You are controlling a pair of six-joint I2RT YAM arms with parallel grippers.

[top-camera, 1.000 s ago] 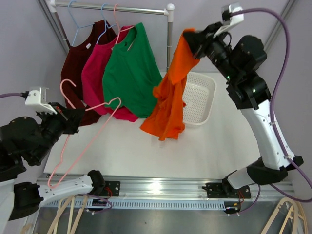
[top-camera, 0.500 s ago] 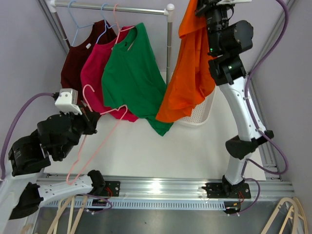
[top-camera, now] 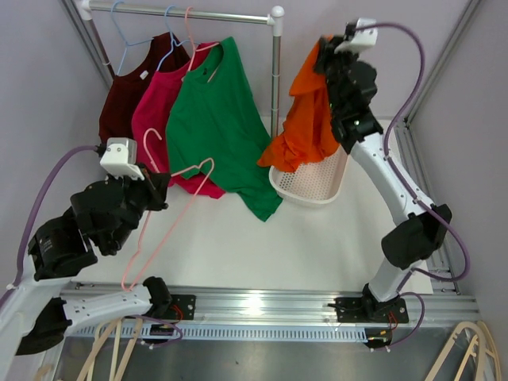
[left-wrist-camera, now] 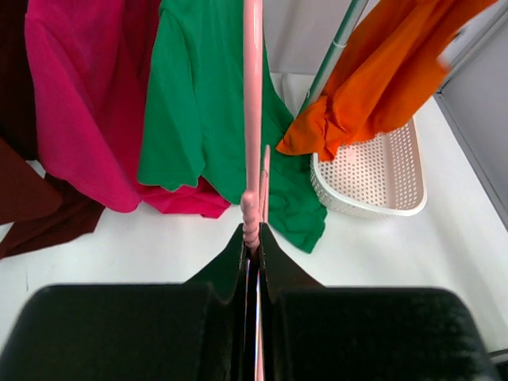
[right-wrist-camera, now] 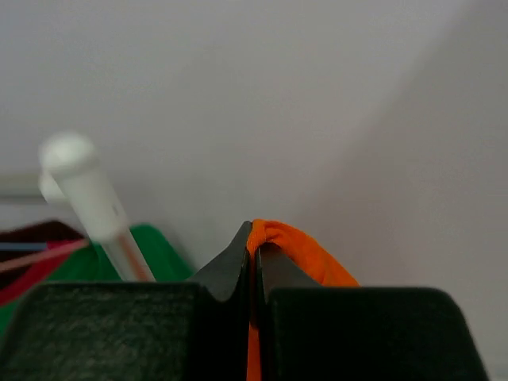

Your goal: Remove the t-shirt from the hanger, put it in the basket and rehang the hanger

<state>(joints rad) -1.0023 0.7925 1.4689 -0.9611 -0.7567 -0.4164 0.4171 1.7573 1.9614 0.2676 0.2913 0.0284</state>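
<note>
An orange t-shirt (top-camera: 308, 127) hangs from my right gripper (top-camera: 321, 57), which is shut on its top fold (right-wrist-camera: 282, 238) high at the right, above a white basket (top-camera: 321, 176). The shirt's lower end bunches over the basket's left rim. My left gripper (top-camera: 155, 190) is shut on a bare pink hanger (top-camera: 163, 214) at the left, over the table. In the left wrist view the hanger's rod (left-wrist-camera: 252, 119) runs straight up from the gripper (left-wrist-camera: 252, 238). The orange shirt (left-wrist-camera: 381, 79) shows there too, off the hanger.
A rail (top-camera: 182, 12) at the back holds a maroon shirt (top-camera: 119, 103), a pink shirt (top-camera: 155, 119) and a green shirt (top-camera: 218, 119) on hangers. A white post (top-camera: 275, 63) stands beside the orange shirt. Grey walls close the left and right sides.
My right gripper has come down with the orange shirt, and the shirt's lower end now bunches at the basket. My left gripper has moved a little right with the pink hanger.
</note>
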